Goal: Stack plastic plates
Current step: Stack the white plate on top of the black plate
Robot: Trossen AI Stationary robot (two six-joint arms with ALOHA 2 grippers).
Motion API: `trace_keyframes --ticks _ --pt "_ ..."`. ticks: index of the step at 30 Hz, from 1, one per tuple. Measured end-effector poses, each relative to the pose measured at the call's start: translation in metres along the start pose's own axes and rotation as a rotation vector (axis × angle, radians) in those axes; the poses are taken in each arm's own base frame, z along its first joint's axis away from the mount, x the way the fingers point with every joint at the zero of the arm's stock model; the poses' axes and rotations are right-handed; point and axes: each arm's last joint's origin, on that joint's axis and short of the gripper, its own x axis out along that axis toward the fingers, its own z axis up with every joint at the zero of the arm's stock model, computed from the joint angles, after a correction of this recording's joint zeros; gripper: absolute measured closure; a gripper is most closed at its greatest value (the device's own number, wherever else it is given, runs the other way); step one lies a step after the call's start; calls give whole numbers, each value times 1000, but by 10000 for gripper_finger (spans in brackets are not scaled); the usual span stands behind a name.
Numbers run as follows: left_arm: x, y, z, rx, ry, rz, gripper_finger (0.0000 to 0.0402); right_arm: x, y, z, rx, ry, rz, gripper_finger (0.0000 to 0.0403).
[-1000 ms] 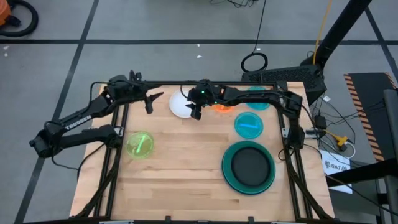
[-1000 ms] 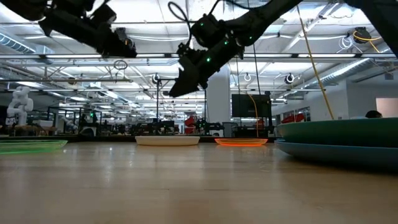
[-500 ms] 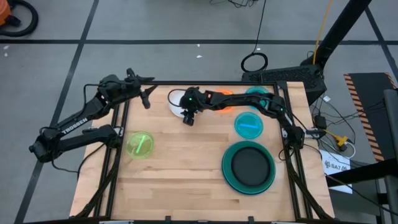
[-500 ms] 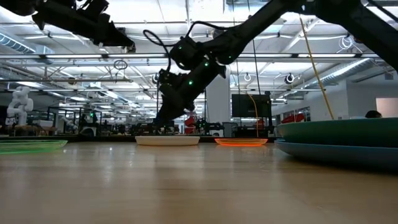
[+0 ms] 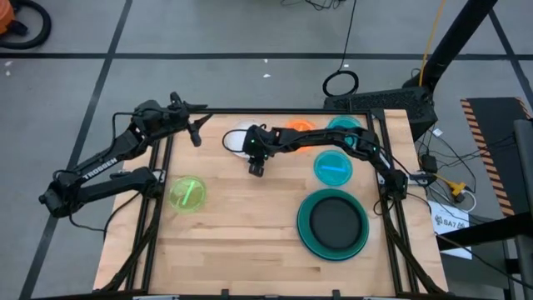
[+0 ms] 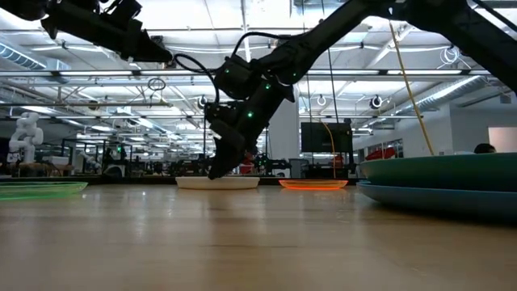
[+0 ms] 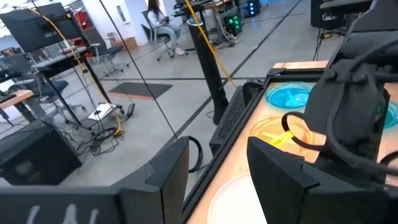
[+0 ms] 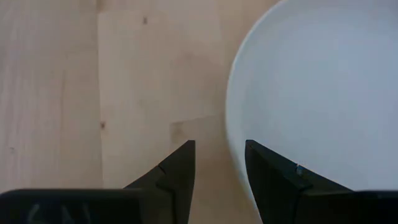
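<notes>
The white plate (image 5: 236, 137) (image 6: 218, 183) (image 8: 311, 81) lies flat near the table's far edge. My right gripper (image 5: 256, 169) (image 6: 214, 172) (image 8: 217, 152) is open and points down at the plate's near rim, low over the wood. One finger stands over the plate's edge and the other over bare table; whether either touches I cannot tell. My left gripper (image 5: 198, 133) (image 7: 217, 168) waits open, high over the far-left corner. The black plate (image 5: 333, 221) sits in the teal plate (image 5: 306, 237). The orange plate (image 5: 298, 127), two cyan plates (image 5: 333, 168) (image 5: 346, 127) and the lime green plate (image 5: 187, 194) lie apart.
In the low view a blue plate (image 6: 436, 199) shows under the teal one (image 6: 440, 171). The wooden table (image 5: 241, 225) shows bare wood between the lime plate and the teal stack. A black frame rail (image 5: 158, 179) runs along each side. A person sits far off in the room (image 7: 163, 25).
My right gripper has come down from above the white plate toward its near rim and tipped to point steeply down, ending just above the wood. My left gripper has drawn slightly up and back toward the far-left corner. No plate has moved.
</notes>
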Motion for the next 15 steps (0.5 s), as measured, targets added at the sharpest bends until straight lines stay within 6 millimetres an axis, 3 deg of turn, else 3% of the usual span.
trace_keyframes --ticks 15 --pt "0 -1 0 -2 0 -4 232 15 -3 -8 8 27 -29 274"
